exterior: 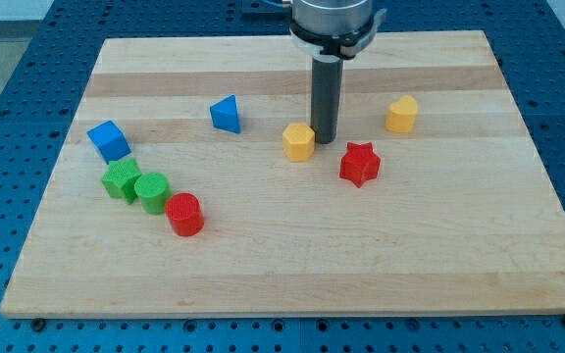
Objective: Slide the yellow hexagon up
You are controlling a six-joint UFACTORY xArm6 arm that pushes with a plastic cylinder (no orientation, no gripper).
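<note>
My tip (324,140), the lower end of the dark rod that serves in place of a claw, has nothing to spread or pinch with; it stands upright on the wooden table (292,279), in the upper middle of the board. Just to its left, at the view's lower left of the rod and touching it or very nearly so, sits the yellow hexagon (299,141), the block the task names; I cannot tell for certain whether the two are in contact. Below and to the view's right of my tip lies the red star (359,164), near but apart from both the rod and the hexagon. Farther to the view's right, about level with the rod's lower part, stands a second yellow block (401,114) with a rounded, lobed outline whose exact shape is hard to make out. To the view's left of the hexagon, well apart, is the blue triangle (226,114). Farther left still, near the board's left edge, is the blue cube (108,140). Below it, a green star-like block (121,180) touches a green cylinder (152,191), and the red cylinder (184,214) sits just beside that green cylinder at the view's lower right of it
</note>
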